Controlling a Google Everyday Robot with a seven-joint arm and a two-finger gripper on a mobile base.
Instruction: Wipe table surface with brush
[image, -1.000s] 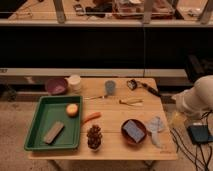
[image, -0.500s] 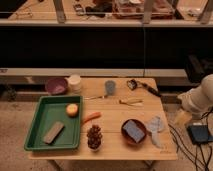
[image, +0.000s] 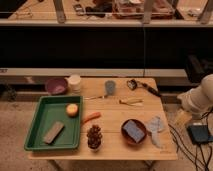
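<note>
Gripper (image: 187, 103) has retreated right, beyond the table surface (image: 107, 114); openness cannot be told.

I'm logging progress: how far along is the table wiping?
Done: nothing visible; the brush lies untouched at the far right of the table. In hand: only the approach; the gripper is off the table's right edge, apart from the brush. Left: grasp the brush, then wipe the table.

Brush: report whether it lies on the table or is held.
The brush lies on the table surface, back right, untouched. Pincer in view at the end of the white arm, beyond the table's right edge.
</note>
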